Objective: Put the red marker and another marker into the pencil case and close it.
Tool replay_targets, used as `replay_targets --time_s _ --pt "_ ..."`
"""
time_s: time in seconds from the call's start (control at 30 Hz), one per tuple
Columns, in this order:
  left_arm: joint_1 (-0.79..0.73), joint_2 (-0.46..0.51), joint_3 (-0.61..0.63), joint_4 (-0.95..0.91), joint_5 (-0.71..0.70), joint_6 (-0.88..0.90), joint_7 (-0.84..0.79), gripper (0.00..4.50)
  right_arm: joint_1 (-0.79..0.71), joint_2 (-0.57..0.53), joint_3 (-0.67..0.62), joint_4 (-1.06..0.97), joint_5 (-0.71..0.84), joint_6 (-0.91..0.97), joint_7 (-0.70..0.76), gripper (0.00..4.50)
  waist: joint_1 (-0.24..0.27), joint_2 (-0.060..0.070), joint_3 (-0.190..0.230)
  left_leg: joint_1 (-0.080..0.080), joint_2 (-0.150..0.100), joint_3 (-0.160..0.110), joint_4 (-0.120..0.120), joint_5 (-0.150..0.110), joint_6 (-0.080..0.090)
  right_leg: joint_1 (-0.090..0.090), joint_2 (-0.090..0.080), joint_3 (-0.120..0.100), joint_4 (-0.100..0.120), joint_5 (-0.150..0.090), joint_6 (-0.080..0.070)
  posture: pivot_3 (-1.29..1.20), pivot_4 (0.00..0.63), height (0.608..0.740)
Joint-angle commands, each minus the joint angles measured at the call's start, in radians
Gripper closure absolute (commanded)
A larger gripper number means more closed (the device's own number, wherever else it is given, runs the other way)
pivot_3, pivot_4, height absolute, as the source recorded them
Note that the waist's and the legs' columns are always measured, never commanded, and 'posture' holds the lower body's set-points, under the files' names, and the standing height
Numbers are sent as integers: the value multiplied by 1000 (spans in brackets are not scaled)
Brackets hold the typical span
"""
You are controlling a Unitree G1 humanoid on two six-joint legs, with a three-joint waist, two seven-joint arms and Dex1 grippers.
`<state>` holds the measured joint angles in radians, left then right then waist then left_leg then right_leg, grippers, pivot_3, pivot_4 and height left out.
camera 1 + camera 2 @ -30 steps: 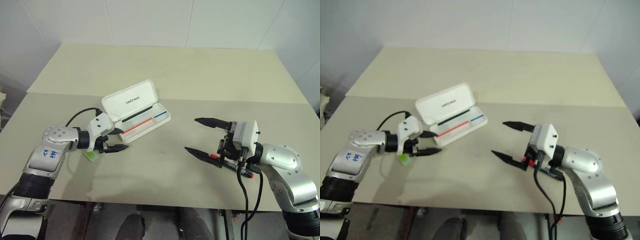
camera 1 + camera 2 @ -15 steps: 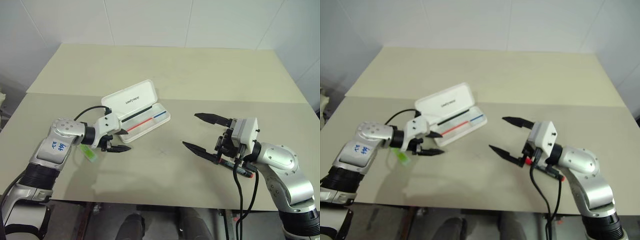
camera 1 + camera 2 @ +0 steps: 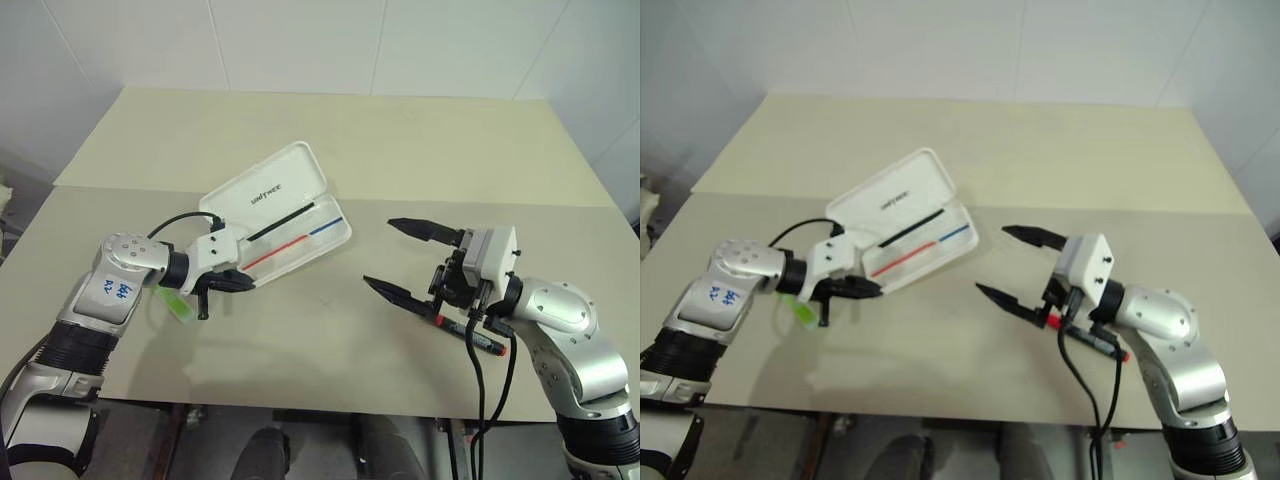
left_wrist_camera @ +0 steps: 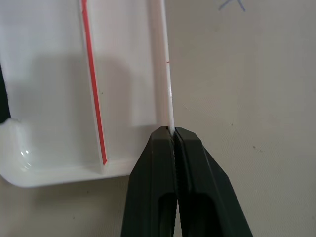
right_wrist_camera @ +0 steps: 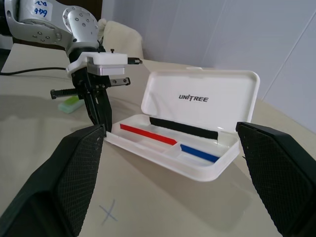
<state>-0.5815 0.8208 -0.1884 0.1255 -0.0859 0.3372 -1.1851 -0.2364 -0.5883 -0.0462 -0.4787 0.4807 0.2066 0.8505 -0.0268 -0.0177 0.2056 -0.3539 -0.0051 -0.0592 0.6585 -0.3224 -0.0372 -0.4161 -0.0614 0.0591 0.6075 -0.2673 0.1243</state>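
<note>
Between your two grippers the table [image 3: 300,340] lies bare, so either arm has free passage across the middle. Your left gripper [image 4: 172,132] is clamped on the near rim of the pencil case [image 3: 300,235]; the raised lid stands along the case's far side, clear of any reach straight ahead. The lime-green marker [image 3: 176,303] lies just behind and beneath that wrist. Your right gripper [image 3: 405,262], spread wide, has the red marker [image 3: 470,333] directly under its wrist.
</note>
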Motion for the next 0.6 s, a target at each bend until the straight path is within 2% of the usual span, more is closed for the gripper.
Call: replay_targets --time_s 0.03,0.37,0.6 --pt "8 9 -28 -2 13 -4 -37 4490 -18 -6 -16 -46 24 2 -7 0 0 0 0 0 0 0 0 0 0 0 0 0 0 0 0 0 150 740" --pt "-1 -16 -10 -55 -27 -28 -68 4490 -26 -6 -13 -39 26 8 2 0 0 0 0 -1 0 0 0 0 1 0 0 0 0 0 0 0 150 740" --pt "6 5 -40 -160 -53 -22 -177 4490 -24 -15 -17 -40 36 16 9 0 2 0 0 -2 0 -1 0 -1 1 0 0 -1 1 0 0 0 150 740"
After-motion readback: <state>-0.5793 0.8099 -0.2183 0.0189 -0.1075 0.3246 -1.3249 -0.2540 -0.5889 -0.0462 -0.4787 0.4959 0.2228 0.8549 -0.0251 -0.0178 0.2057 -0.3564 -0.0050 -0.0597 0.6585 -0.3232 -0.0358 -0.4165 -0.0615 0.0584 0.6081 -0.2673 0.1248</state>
